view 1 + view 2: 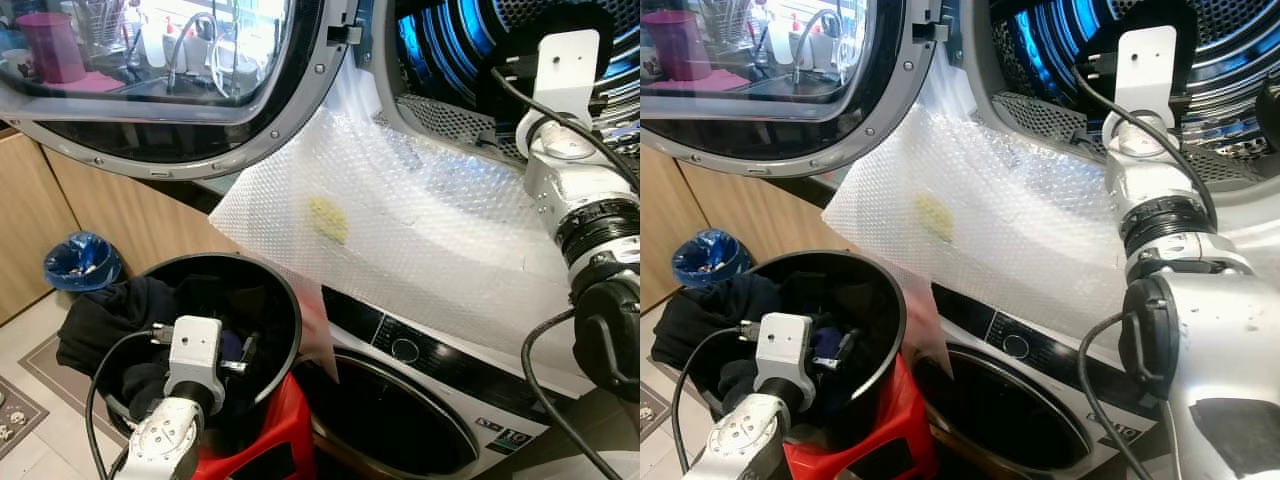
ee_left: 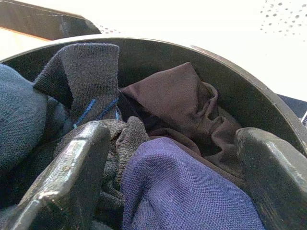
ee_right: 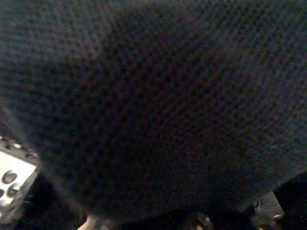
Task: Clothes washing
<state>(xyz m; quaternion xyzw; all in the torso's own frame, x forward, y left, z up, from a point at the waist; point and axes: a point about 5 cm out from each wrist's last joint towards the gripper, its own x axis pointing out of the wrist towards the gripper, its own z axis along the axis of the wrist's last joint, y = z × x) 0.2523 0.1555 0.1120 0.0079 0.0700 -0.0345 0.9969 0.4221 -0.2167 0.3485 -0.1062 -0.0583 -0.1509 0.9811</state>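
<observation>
Clothes lie heaped in a black bucket that sits on a red stool at the near left, in front of the stacked machines. The left gripper reaches down into the bucket with its fingers spread apart, a blue knit garment lying between them and a brown piece and a grey sock just beyond. Dark cloth also hangs over the bucket's left rim. The right gripper is up at the far right inside the upper drum; dark fabric presses against its camera, and whether its fingers are apart or together cannot be told. Bubble wrap drapes below the drum's opening.
</observation>
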